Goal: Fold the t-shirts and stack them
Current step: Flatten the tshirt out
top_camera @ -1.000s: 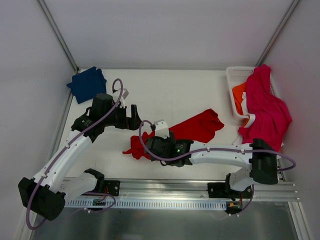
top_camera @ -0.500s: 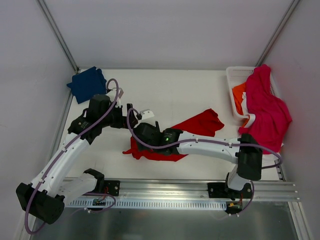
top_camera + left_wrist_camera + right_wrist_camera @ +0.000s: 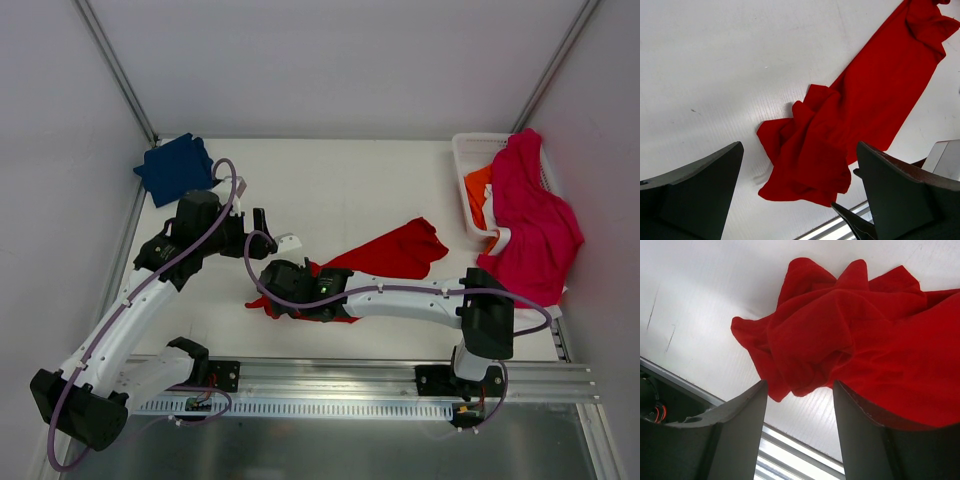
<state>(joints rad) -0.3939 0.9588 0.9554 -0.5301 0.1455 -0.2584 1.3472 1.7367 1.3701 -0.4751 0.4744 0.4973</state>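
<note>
The bright red t-shirt (image 3: 395,250) lies crumpled in a long strip across the middle of the table, its left end bunched near the front edge. My right gripper (image 3: 268,290) is open and low over that bunched end (image 3: 840,335), its fingers (image 3: 740,425) astride the cloth's edge. My left gripper (image 3: 268,225) is open and empty above the table, just behind the bunched end (image 3: 810,150). The navy blue t-shirt (image 3: 175,168) lies folded at the far left corner.
A white basket (image 3: 465,150) stands at the right edge, with a magenta-pink shirt (image 3: 530,215) draped over it and orange (image 3: 478,190) and white cloth inside. The metal rail (image 3: 330,375) runs along the near edge. White walls enclose the table.
My right arm has reached leftward along the red shirt to its bunched left end. My left gripper has shifted slightly. The shirt's left end has not moved.
</note>
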